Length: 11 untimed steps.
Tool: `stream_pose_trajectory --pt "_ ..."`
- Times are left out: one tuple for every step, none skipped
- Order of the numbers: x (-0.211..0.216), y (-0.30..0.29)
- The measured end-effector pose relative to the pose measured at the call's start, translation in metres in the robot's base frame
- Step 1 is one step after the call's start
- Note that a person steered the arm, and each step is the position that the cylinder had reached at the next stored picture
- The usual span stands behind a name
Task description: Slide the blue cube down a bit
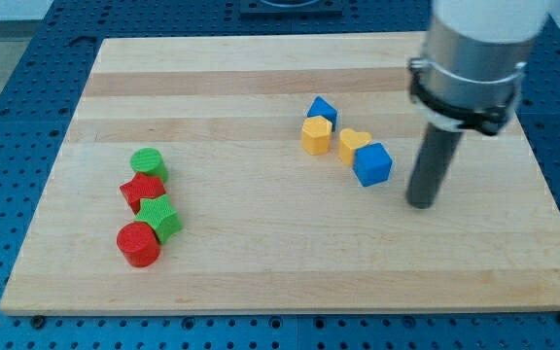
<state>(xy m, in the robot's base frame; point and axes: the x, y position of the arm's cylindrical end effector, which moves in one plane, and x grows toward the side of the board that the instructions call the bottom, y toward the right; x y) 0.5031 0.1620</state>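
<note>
The blue cube (372,163) sits on the wooden board (290,262) right of centre, touching a yellow heart-shaped block (353,144) at its upper left. My tip (421,203) rests on the board just to the right of and slightly below the blue cube, a small gap apart from it. The dark rod rises from the tip to the grey arm body (474,49) at the view's top right.
A yellow block (316,135) and a blue wedge-like block (321,109) lie left of the heart. At the view's left stand a green cylinder (149,162), a red star (142,190), a green block (162,216) and a red cylinder (138,243).
</note>
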Motion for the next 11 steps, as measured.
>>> stream_pose_trajectory --pt "-0.019 0.045" --pt "-0.066 0.054" --pt "-0.084 0.044" --pt "-0.084 0.019" --pt "-0.084 -0.002" --pt "-0.084 -0.016" --pt "-0.083 -0.036" --pt "-0.073 -0.048" --pt "-0.056 -0.062" --pt "-0.046 -0.068" --pt "-0.046 -0.058"
